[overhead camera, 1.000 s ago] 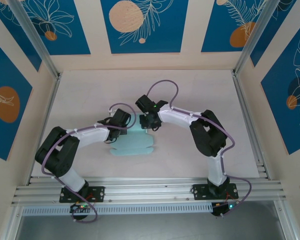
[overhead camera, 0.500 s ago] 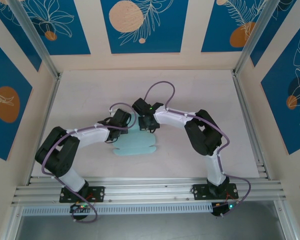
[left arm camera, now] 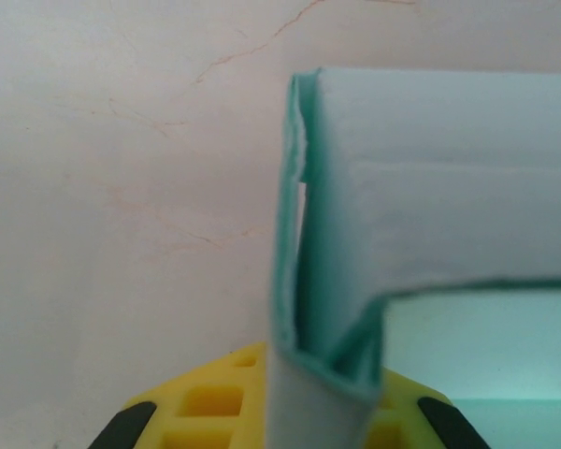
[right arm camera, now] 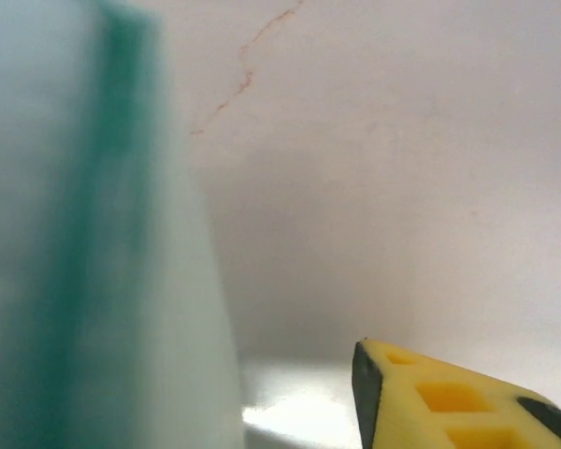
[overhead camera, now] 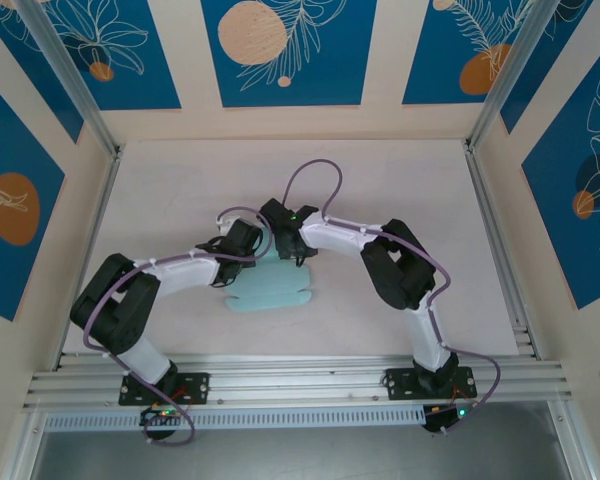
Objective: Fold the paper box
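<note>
On the table, left claw pinches the paper box; right claw, spread unclear, crowds alongside.

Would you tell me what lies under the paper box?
The paper box lies on the table, nothing else visible beneath. The left gripper and right gripper cover its far edge, hiding that part.
</note>
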